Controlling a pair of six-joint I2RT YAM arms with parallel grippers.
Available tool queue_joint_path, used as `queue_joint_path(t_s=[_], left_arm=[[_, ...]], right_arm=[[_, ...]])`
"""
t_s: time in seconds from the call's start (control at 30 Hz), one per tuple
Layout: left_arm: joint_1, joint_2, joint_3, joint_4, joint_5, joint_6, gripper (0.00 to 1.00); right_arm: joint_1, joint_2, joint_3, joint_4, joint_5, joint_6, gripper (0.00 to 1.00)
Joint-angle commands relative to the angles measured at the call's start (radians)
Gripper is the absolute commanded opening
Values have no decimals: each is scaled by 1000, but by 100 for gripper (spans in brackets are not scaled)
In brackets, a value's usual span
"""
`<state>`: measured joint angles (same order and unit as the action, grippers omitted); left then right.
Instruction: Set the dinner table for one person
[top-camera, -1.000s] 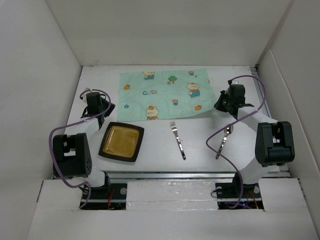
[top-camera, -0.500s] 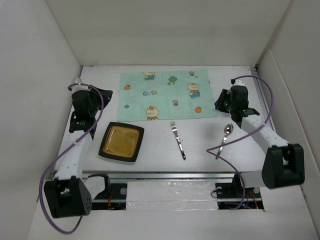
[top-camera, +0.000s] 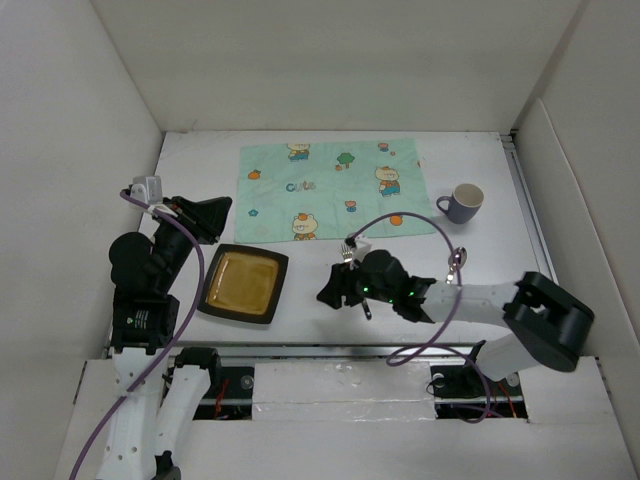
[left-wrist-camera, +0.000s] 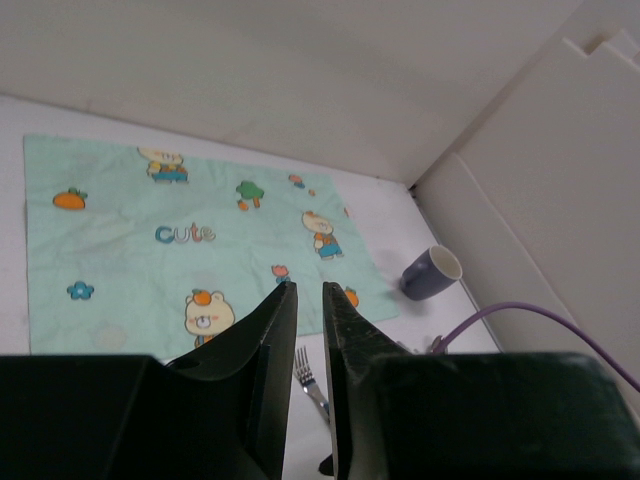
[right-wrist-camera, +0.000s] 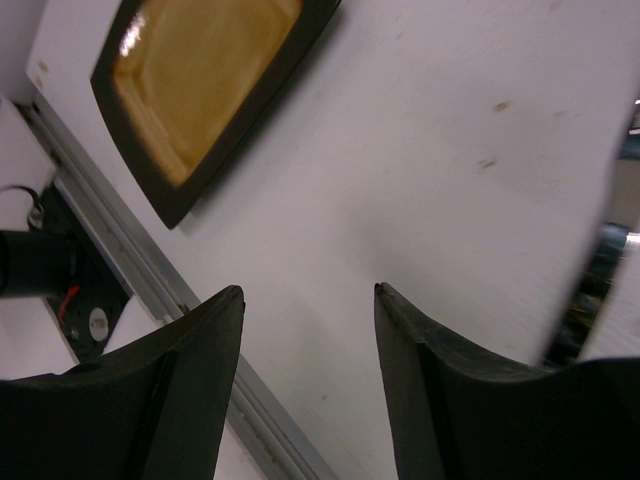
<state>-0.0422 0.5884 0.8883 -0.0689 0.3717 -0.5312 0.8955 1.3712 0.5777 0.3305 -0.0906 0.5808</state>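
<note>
The dinner table (top-camera: 300, 300), a plain white surface with its long axis running left to right, carried every item. The right gripper (right-wrist-camera: 305, 350), fingers spread and empty, hung low near the fork (top-camera: 349, 256), probably to collect it. The left gripper (left-wrist-camera: 303, 345), fingers nearly together on nothing, stood raised beside the plate (top-camera: 243, 283), facing the placemat (top-camera: 335, 185).

Plate (top-camera: 243, 283) left of fork (top-camera: 348, 254); mug (top-camera: 464, 203) right of placemat (top-camera: 335, 187).
</note>
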Motion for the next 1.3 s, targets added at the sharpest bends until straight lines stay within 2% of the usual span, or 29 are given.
queue_joint_path(t_s=[0.0,0.03,0.07,0.2,0.27,0.53,0.6,0.73,0.77,0.83,0.87,0.97,1.0,1.1,1.27], left_arm=[[-27,25,-48,-66,-45,76,15],[-41,24,-58,-63,-48,80,20],[-54,19,-74,-60,-50,85,22],[-96,17,-81,-71,-63,106,23],[-107,10,-91,-74,-77,119,24],[-140,-7,-68,-115,-157,134,23],[-140,1,-65,-120,-168,132,23],[-140,-4,-63,-120,-168,128,22],[-140,1,-61,-120,-171,129,22],[-140,1,-60,-121,-174,129,22],[-140,-7,-61,-124,-174,129,22],[-140,1,-58,-123,-183,126,22],[-140,1,-57,-124,-185,128,22],[-140,-7,-60,-124,-194,128,21],[-140,4,-38,-135,-263,122,21]], right_arm=[[78,170,60,258,14,164,66],[88,224,85,306,-4,181,67],[97,271,126,332,-42,198,68],[97,519,180,513,-63,327,70],[97,580,211,568,-72,355,69],[135,687,387,421,31,407,66],[135,709,387,441,49,460,60],[135,762,395,473,38,507,57],[135,784,396,476,46,516,55],[135,804,383,536,45,547,43],[135,815,369,559,48,560,33],[135,799,350,581,67,562,14],[135,774,334,593,71,544,2],[135,726,301,626,52,492,0],[91,472,251,613,-39,439,0]])
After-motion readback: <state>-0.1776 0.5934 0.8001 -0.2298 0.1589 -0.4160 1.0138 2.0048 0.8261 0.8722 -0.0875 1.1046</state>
